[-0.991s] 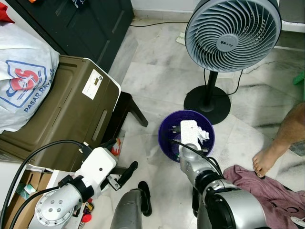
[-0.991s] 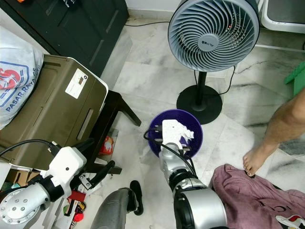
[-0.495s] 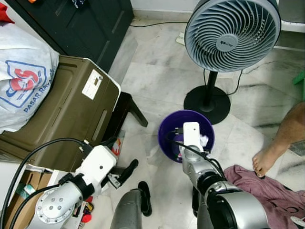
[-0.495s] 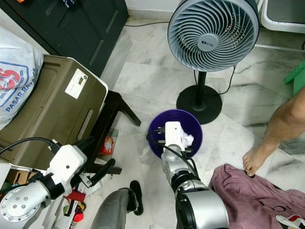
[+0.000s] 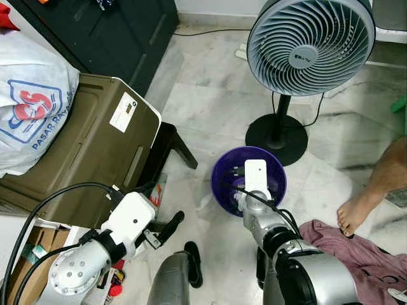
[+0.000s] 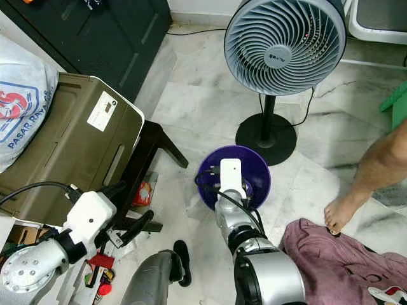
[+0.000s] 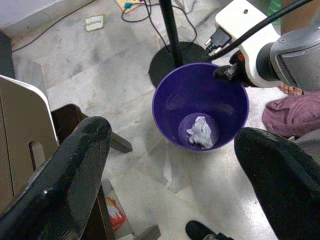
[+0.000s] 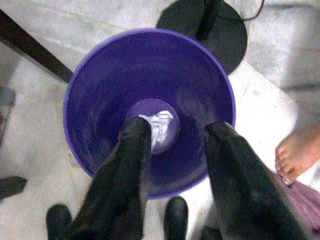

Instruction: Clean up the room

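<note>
A crumpled white tissue [image 8: 159,125] lay at the bottom of a purple bin [image 8: 95,100], which stood on the pale marble floor [image 5: 210,101]. My right gripper [image 8: 175,145] hung directly above the bin's mouth, its two black fingers [image 8: 125,165] spread apart with nothing between them, the tissue visible below, partly hidden by one fingertip. My right arm reached forward and down toward the bin. My left gripper [image 7: 170,165] was held higher and to the left, near the dark leg of a bench, its fingers [image 7: 75,165] also wide apart and empty, looking toward the same bin.

Just behind the bin stood a pedestal fan [image 5: 310,44] with a grey-blue round head, a black pole and a round black base [image 5: 276,140] close to the bin's rim. To the left sat an olive-brown box [image 5: 89,146] bearing a white label, with a white plastic bag [image 5: 32,101] printed in red and blue lying over its far end. A dark cabinet [image 5: 108,32] stood beyond it. To the right, a person's bare foot [image 5: 353,213] rested on the floor beside a heap of mauve cloth [image 5: 369,260].
</note>
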Available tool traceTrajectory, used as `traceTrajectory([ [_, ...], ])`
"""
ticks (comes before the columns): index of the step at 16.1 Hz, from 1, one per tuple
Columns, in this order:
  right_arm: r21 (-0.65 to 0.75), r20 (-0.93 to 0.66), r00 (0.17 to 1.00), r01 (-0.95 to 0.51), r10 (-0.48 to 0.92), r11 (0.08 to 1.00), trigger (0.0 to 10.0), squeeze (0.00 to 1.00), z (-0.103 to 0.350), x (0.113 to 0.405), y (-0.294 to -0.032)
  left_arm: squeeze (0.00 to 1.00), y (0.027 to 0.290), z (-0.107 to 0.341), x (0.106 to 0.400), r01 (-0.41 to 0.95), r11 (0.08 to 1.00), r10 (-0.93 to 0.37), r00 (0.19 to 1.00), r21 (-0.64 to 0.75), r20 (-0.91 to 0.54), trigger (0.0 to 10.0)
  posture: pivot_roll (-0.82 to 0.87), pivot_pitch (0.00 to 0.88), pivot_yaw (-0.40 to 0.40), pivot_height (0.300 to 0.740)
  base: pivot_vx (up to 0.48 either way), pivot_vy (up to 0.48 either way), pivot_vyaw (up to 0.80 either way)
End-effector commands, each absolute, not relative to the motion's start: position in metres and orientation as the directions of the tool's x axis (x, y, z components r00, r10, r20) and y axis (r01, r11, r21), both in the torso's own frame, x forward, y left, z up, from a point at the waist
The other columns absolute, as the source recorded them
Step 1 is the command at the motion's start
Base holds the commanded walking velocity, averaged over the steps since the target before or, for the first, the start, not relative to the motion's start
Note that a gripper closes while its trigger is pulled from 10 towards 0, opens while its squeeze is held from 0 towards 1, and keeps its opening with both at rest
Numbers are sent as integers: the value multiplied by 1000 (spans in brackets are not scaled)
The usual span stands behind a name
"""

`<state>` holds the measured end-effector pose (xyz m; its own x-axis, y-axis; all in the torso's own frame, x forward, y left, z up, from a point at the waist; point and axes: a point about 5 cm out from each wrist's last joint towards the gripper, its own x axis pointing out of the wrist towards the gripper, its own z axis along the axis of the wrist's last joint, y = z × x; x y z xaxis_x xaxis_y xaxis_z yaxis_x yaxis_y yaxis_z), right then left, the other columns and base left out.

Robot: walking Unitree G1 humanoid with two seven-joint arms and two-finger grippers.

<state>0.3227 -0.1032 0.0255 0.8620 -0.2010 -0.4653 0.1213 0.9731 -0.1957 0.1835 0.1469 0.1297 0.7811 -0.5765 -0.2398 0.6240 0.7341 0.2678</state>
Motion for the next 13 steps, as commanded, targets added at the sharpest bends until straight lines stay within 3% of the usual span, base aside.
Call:
traceTrajectory([
  [1, -167, -470, 869, 82, -152, 983, 10000, 1000, 27, 323, -91, 0, 148, 124, 186, 609, 746, -556, 792, 270, -251, 10000, 118, 322, 211, 740, 0, 0, 0],
  [5, -184, -435, 900, -70, -17, 980, 10000, 1000, 34, 327, -79, 0, 139, 132, 211, 556, 780, -535, 831, 288, -154, 10000, 60, 245, 159, 740, 0, 0, 0],
  [9, -72, -405, 863, -360, 302, 930, 10000, 1000, 41, 319, -56, 0, 121, 136, 253, 495, 809, -510, 859, 319, -39, 10000, -53, 118, 106, 740, 0, 0, 0],
  [13, -32, -354, 836, -459, 419, 888, 10000, 1000, 59, 315, -66, 0, 114, 146, 283, 454, 822, -497, 866, 344, 45, 10000, -110, 11, 90, 740, 0, 0, 0],
])
